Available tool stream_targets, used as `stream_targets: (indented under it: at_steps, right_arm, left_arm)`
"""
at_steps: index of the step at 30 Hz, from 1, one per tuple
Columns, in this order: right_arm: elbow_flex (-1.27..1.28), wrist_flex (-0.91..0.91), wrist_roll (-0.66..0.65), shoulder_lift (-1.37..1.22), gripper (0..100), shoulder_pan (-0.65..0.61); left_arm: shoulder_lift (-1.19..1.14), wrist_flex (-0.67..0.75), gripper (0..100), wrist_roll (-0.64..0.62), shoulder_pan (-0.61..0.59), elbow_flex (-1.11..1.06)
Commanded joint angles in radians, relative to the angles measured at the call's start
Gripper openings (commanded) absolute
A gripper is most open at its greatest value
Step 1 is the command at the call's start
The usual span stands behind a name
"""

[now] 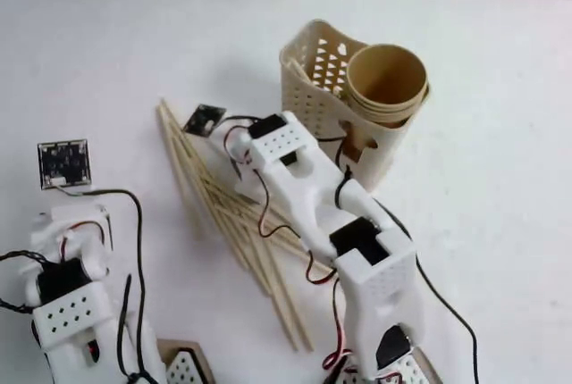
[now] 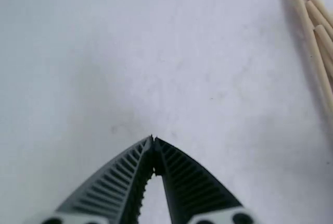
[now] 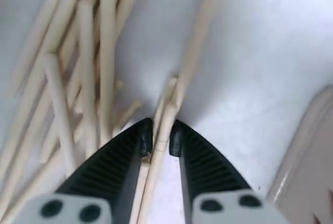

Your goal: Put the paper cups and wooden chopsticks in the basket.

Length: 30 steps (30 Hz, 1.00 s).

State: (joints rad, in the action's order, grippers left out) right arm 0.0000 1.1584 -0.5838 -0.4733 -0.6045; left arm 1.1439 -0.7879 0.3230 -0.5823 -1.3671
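Claws first. My right claw [image 3: 160, 134] has its black ribbed jaws closed down to a narrow slit and pinches a pale round wooden stick [image 3: 169, 110] between the tips. A second stick lies tight against it, and I cannot tell whether that one is gripped too. Around the tips lies the loose pile of light wooden chopsticks [image 3: 88, 67], smooth, straight and crossing one another at shallow angles on the white matte bench [image 1: 500, 223]. In the high view the pile fans out near the middle of the bench, and the white right arm covers part of it and hides the claw itself.

My left claw [image 2: 154, 145] is closed tip to tip, holds nothing, and hangs over bare bench towards the near left corner, with a few chopstick ends just beside it.

Beyond the pile, towards the far edge, stands the cream perforated plastic basket [image 1: 308, 89]. A nested stack of brown paper cups [image 1: 386, 80] sits in it, open mouth up. The arm hides the foot of the basket.
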Motion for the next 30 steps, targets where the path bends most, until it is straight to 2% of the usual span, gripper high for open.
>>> stream_targets:
  at_steps: [1, 7, 20, 30]
  right_arm:
    - [-0.026, 0.061, -0.031, 0.028, 1.9, 0.008]
    - [-0.066, 0.148, -0.023, 0.145, 1.9, 0.002]
    - [-0.072, 0.206, -0.012, 0.437, 1.9, 0.002]
    - [-0.377, 0.200, 0.264, 0.762, 1.9, 0.008]
  left_arm:
    - [0.016, 0.023, 2, -0.002, 0.001, 0.008]
    - [0.016, 0.023, 2, -0.002, 0.001, 0.008]
    - [0.016, 0.023, 2, -0.002, 0.001, 0.008]
    - [0.016, 0.023, 2, -0.002, 0.001, 0.008]
